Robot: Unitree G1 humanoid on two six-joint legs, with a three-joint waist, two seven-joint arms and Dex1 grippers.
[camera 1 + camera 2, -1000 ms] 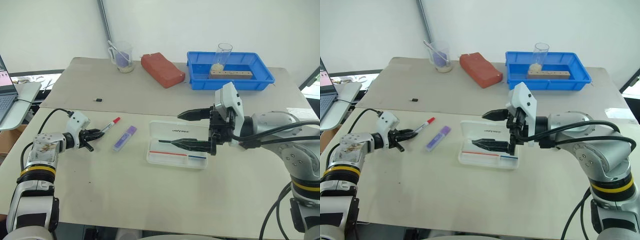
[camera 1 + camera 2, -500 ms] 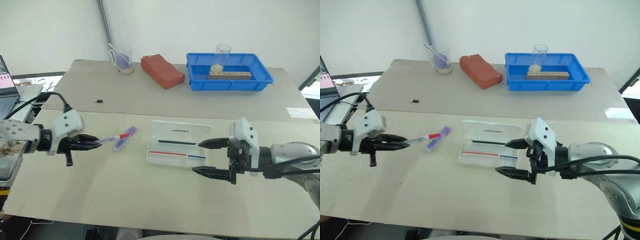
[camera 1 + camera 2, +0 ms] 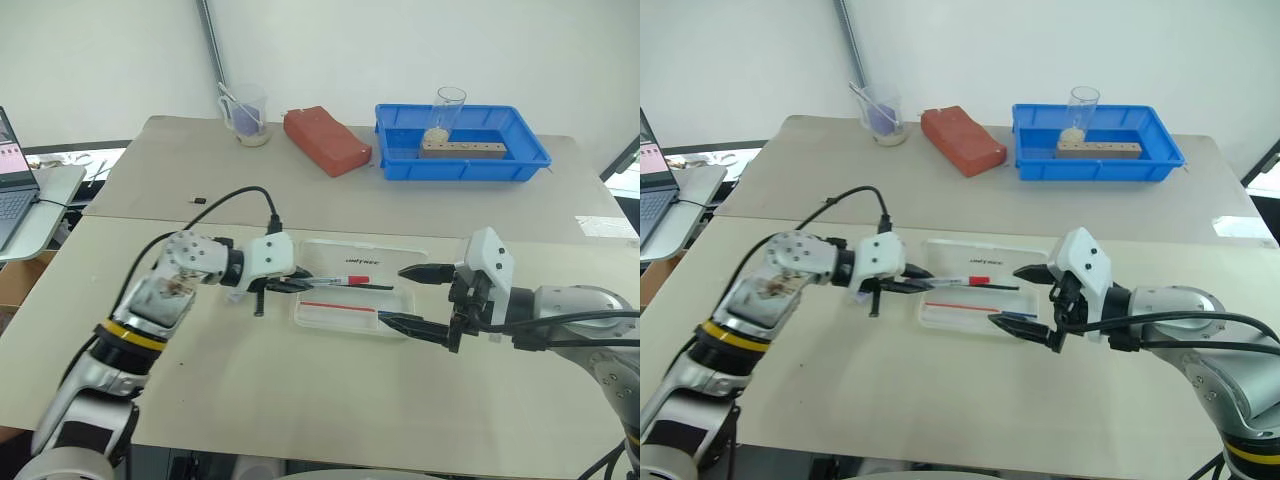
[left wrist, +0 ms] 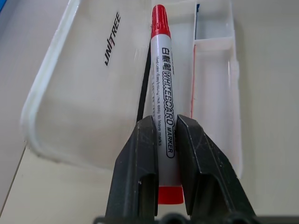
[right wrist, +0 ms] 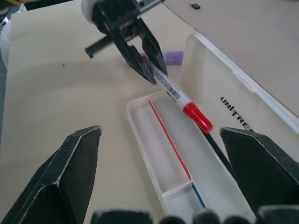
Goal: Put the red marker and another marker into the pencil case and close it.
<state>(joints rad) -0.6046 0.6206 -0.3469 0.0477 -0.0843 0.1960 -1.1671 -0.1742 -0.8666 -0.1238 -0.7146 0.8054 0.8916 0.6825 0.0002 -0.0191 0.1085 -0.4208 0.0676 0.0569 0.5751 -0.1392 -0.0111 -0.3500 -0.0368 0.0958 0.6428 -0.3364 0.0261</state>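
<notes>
Left eye view: beige table (image 3: pixel 250 390); left pincer (image 3: pixel 296 285) grips red marker (image 3: pixel 340 281), right pincer (image 3: pixel 418 296) wide.

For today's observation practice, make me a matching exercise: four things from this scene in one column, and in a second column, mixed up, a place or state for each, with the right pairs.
Things:
1. red marker
2. pencil case
3. right claw
4. blue tray

Places or states:
A. lying open on the near table
B. at the far side of the table, with a clear cup in it
C. fingers spread wide, gripping nothing
D. clamped in the left claw, cap over the case

Pairs: 1-D, 2-A, 3-C, 4-B
</notes>
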